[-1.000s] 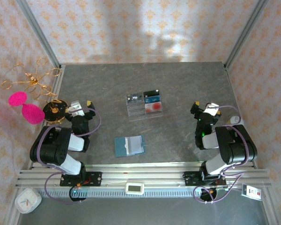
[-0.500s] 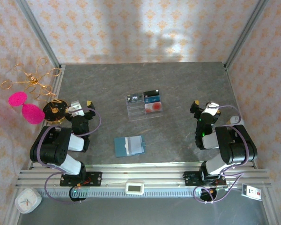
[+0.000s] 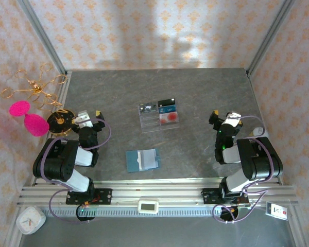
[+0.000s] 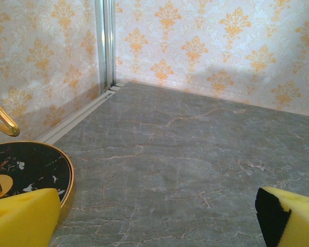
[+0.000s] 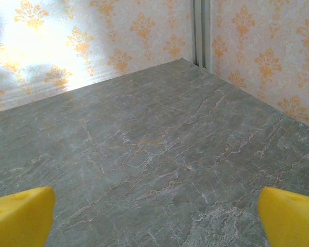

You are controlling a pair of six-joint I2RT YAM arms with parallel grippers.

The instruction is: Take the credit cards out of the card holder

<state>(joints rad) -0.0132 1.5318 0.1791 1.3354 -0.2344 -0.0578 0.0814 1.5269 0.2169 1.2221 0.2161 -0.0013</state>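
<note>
Small teal-blue folding card holder (image 3: 142, 160) opened flat on the grey marbled worktop (image 3: 195, 92), close to the front edge, between the two arms, touched by neither. Further back, well apart from it, clear plastic compartment tray (image 3: 149, 125) with the small thin plastic credit cards (image 3: 167, 109) inside: one pale with red print, one blue, others dark. Impossible to tell about cards inside the holder pockets. Left end effector (image 4: 154, 221) released, yellow fingers (image 4: 20, 218) wide apart, grasping nothing, low over bare worktop beside a round black gold-rimmed base (image 4: 31, 167). Right end effector (image 5: 154, 216) also released wide, empty, low over bare worktop.
</note>
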